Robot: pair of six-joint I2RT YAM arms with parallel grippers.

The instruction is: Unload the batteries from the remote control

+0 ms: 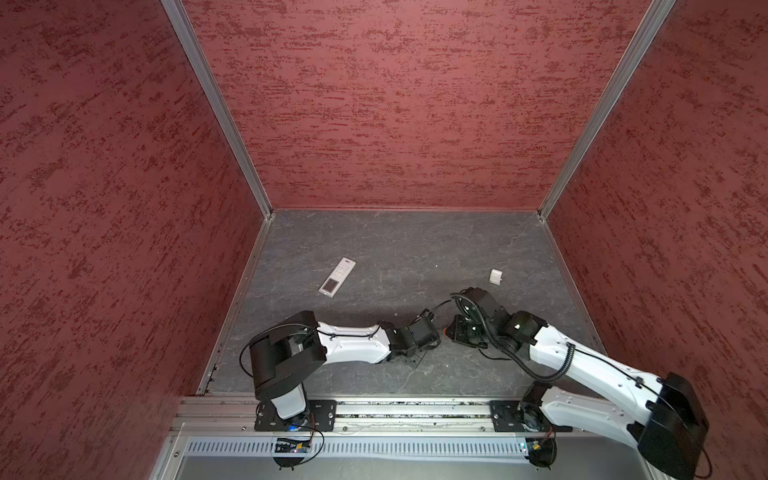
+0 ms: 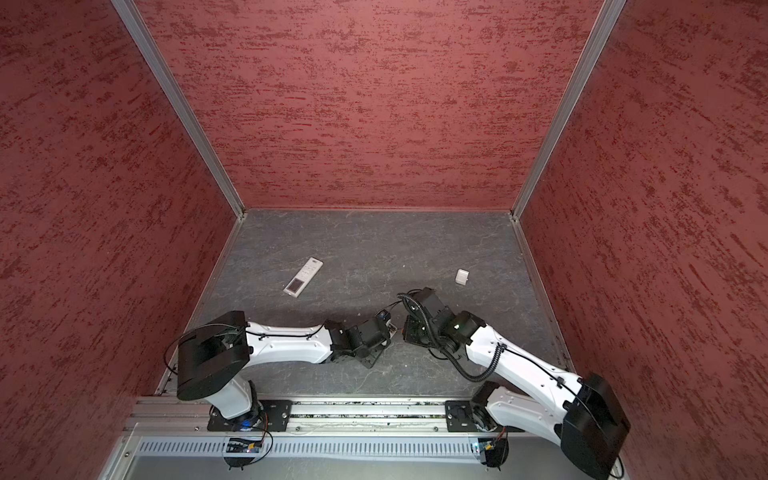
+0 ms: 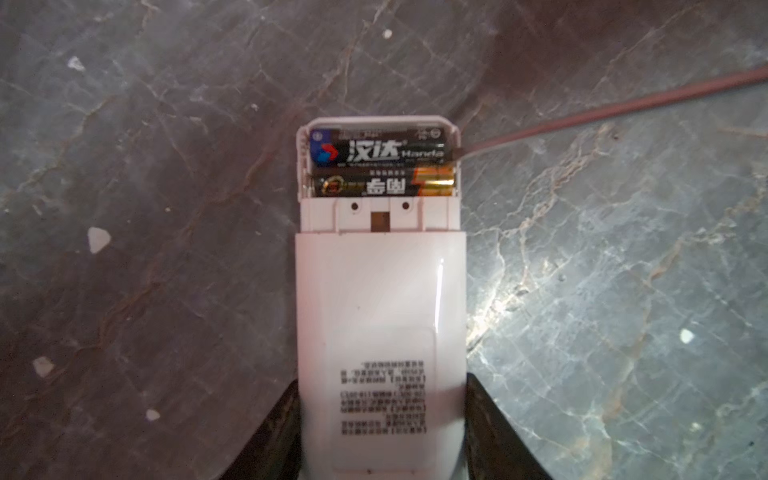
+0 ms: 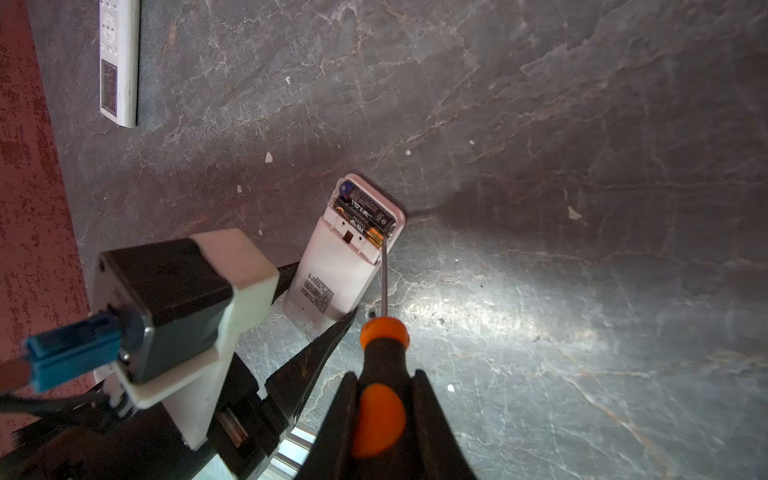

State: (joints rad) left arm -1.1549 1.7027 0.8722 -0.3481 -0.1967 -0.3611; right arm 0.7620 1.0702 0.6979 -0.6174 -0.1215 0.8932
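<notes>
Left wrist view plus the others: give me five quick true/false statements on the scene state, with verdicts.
1. Two batteries sit in the open compartment of the remote. True.
2. The left gripper holds the screwdriver. False: it grips the remote; the right gripper holds the screwdriver.
3. The screwdriver's tip is at the compartment's edge, by one battery's end. True.
4. The second remote lies buttons down. False: its buttons and screen face up.
5. The white cover lies on the table, apart from both remotes. True.

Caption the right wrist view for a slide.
Right gripper holds screwdriver, tip at the batteries in the open remote clamped by left gripper.
</notes>
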